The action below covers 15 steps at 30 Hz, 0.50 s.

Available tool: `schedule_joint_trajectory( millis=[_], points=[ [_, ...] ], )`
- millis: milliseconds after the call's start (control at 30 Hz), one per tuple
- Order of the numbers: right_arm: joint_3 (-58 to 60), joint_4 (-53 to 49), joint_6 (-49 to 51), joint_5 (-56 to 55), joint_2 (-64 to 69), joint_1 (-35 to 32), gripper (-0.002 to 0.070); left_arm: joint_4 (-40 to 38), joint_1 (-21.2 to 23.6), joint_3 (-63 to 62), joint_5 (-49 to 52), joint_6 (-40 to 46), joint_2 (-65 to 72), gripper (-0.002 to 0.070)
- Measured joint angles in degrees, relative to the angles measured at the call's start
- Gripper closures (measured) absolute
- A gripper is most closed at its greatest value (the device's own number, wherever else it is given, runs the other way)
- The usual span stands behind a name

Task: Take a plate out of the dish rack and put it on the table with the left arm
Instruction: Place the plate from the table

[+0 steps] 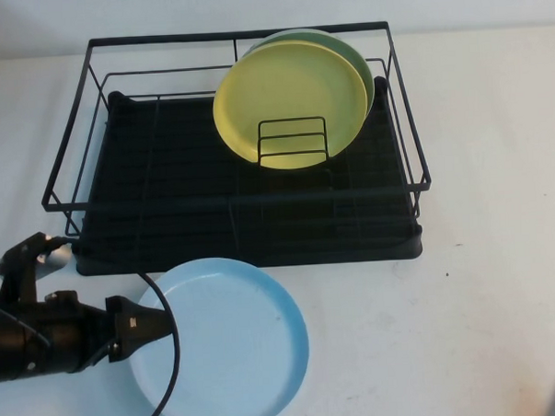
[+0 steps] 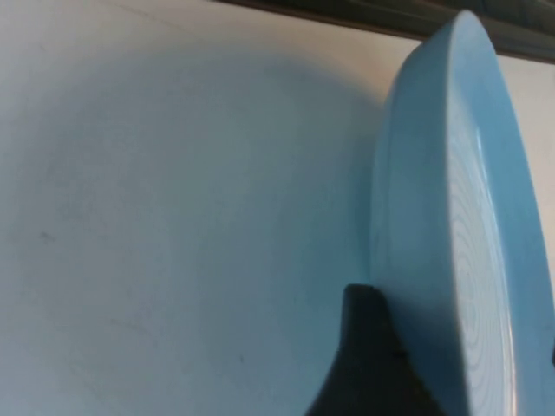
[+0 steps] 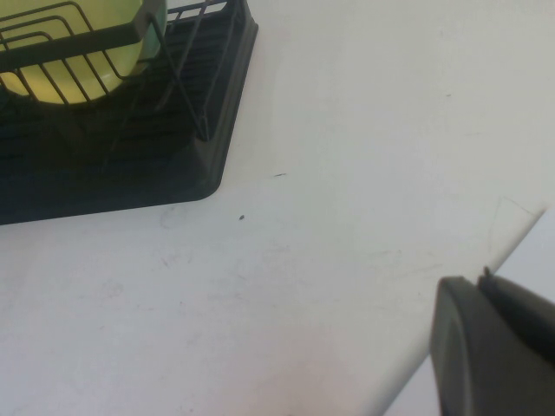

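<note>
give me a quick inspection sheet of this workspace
surface: off-white table, a few tiny dark specks
job's things: light blue plate out of the rack, in front of the dish rack, its left rim at the left pincer; whether it rests fully flat cannot be told
clutter: yellow plate and green plate upright in the rack's wire holder
grippers: left pincer low at front left, mostly open at the light blue plate's rim, one finger against it; right pincer parked at front right, away from the rack
cables: black cable looping over the light blue plate
surroundings: white wall behind the table
</note>
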Motion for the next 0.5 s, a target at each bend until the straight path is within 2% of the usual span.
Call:
schedule_joint_trajectory(
  millis=[133,300,500],
  points=[
    [0.0,0.0,0.0,0.0,0.0,0.0,0.0696,-0.04,0.0,0.0,-0.3,1.15,0.0,0.0251],
    [0.0,0.0,0.0,0.0,0.0,0.0,0.0696,0.78,0.0,-0.57,-0.3,2.68,0.0,0.0239],
    [0.0,0.0,0.0,0.0,0.0,0.0,0.0696,9.17,0.0,-6.38,-0.17,-1.97,-0.87,0.0237]
  ],
)
